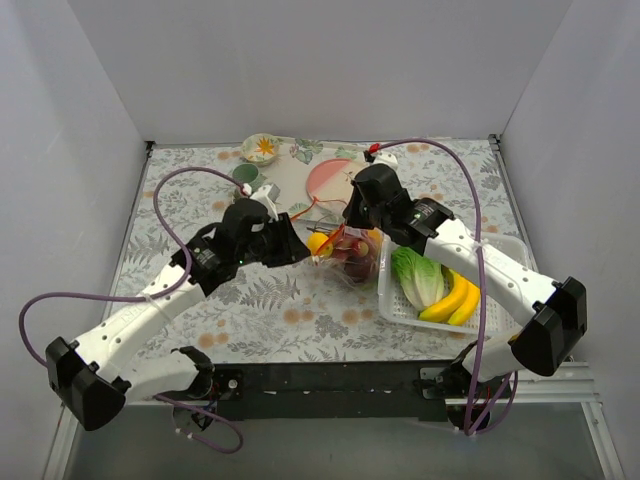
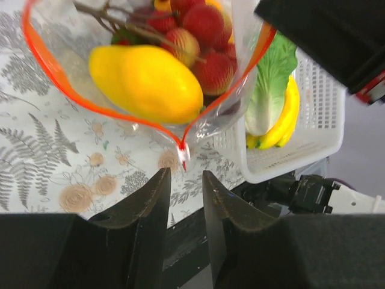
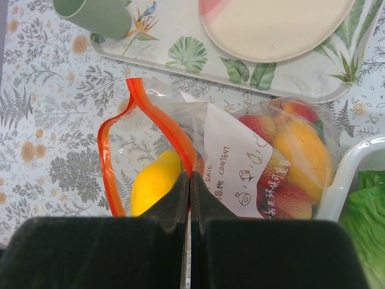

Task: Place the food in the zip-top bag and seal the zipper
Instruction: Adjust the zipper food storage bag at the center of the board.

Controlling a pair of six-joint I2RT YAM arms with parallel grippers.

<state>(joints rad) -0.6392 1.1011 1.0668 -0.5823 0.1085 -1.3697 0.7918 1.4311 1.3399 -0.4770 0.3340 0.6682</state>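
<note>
The clear zip-top bag (image 1: pixel 348 258) lies in the middle of the table, its mouth gaping. The red-orange zipper (image 3: pixel 111 156) forms an open loop. Inside are a yellow lemon-like fruit (image 2: pixel 147 81), red fruits (image 2: pixel 204 24) and an orange fruit (image 3: pixel 304 147). My right gripper (image 3: pixel 189 174) is shut on the zipper strip at one side of the mouth; it stands over the bag in the top view (image 1: pixel 352 228). My left gripper (image 2: pixel 185 173) is open and empty, its fingertips just short of the zipper's end corner (image 2: pixel 183 152). It is left of the bag in the top view (image 1: pixel 300 247).
A white slotted basket (image 1: pixel 505 243) with green lettuce (image 1: pixel 418 275) and bananas (image 1: pixel 455 300) stands right against the bag. Behind the bag is a leaf-patterned tray (image 3: pixel 180 57) with a plate (image 3: pixel 271 24) and a green cup (image 3: pixel 96 15). A small bowl (image 1: pixel 262 148) sits at the back.
</note>
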